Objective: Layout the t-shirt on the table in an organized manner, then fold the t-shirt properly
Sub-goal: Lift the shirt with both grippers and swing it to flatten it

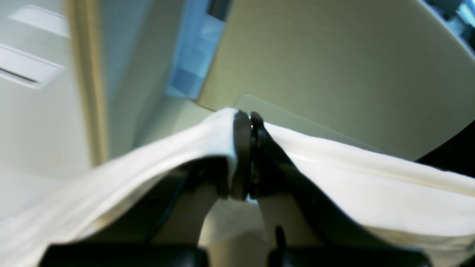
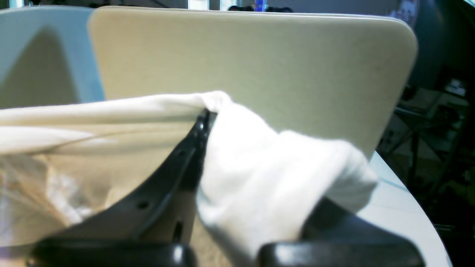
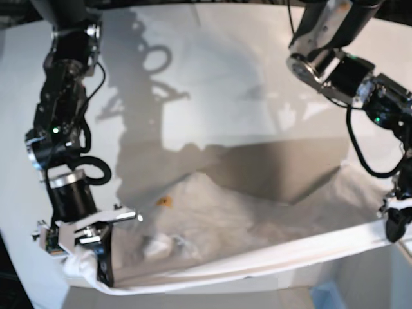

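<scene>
The white t-shirt [image 3: 232, 225] hangs stretched between both grippers, its held edge taut along the near side and its body draped onto the white table [image 3: 212, 84]. A small orange mark [image 3: 165, 201] shows on the cloth. My left gripper [image 3: 394, 226] at the right is shut on one end of the shirt's edge; the left wrist view shows its fingertips [image 1: 248, 122] pinched on white cloth [image 1: 371, 174]. My right gripper [image 3: 103, 273] at the lower left is shut on the other end; the right wrist view shows cloth [image 2: 267, 178] bunched over its tips [image 2: 205, 113].
Both arms stand over the table's sides, the right arm's [image 3: 61, 129] at the left, the left arm's [image 3: 347, 71] at the upper right. A blue object [image 3: 325, 296] lies below the near edge. The table's rounded corner [image 2: 404, 29] shows in the right wrist view.
</scene>
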Controlling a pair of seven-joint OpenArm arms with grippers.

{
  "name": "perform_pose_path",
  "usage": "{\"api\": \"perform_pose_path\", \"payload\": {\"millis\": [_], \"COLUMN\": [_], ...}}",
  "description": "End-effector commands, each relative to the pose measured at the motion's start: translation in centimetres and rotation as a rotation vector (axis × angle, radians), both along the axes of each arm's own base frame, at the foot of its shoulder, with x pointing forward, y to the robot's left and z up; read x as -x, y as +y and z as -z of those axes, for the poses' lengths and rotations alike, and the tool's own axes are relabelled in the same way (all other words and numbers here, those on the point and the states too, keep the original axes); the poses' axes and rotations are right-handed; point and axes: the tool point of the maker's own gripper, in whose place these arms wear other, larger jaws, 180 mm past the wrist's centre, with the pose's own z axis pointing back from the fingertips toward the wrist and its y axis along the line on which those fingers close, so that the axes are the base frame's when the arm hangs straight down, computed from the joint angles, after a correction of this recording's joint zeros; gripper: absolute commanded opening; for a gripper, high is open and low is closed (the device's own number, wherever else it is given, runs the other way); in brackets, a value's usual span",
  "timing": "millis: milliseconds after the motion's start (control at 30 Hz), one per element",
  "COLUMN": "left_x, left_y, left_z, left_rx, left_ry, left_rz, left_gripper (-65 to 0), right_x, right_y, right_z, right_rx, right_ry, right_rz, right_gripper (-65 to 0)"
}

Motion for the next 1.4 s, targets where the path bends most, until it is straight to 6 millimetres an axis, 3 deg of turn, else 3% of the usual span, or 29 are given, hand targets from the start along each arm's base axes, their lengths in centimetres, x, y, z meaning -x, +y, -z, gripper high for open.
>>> {"api": "perform_pose_path", "payload": {"millis": [0, 100, 200, 333, 633, 733, 967, 1167, 1267, 1367], "left_x": [1.0, 2.2, 4.3, 8.3, 18.6, 20.9, 22.1, 22.8, 21.8, 17.7], "left_y": [1.1, 1.3, 4.3, 6.9, 10.6, 10.9, 11.3, 11.6, 11.1, 9.0], "left_z": [-2.4, -1.3, -0.8, -0.9, -7.0, -8.8, -9.9, -10.6, -10.7, -9.5], "left_rx": [-0.051, -0.075, -0.030, 0.058, 0.058, 0.041, 0.006, -0.017, -0.021, 0.038], "left_ry": [-0.070, -0.041, -0.074, -0.205, -0.591, -0.663, -0.691, -0.705, -0.687, -0.627], "left_rz": [-0.063, -0.080, -0.181, -0.237, -0.262, -0.252, -0.266, -0.283, -0.245, -0.112], "left_gripper": [-65.0, -65.0, -65.0, -65.0, -65.0, -65.0, -65.0, -65.0, -65.0, -65.0], "right_x": [0.5, 1.4, 2.8, 4.7, 9.8, 11.2, 13.7, 16.0, 15.3, 11.8], "right_y": [-1.1, -1.1, -0.9, -1.1, -0.7, -0.3, 3.2, 5.5, 6.1, 6.4], "right_z": [-2.7, -3.1, -3.3, -3.6, -4.8, -4.8, -6.3, -7.7, -7.3, -5.4], "right_rx": [-0.028, -0.053, -0.077, -0.109, -0.215, -0.241, -0.206, -0.127, -0.118, -0.096], "right_ry": [-0.105, -0.182, -0.271, -0.389, -0.665, -0.726, -0.891, -1.058, -1.028, -0.861], "right_rz": [0.050, 0.043, 0.028, 0.019, -0.020, -0.044, -0.080, 0.001, 0.019, 0.025], "right_gripper": [-65.0, -65.0, -65.0, -65.0, -65.0, -65.0, -65.0, -65.0, -65.0, -65.0]}}
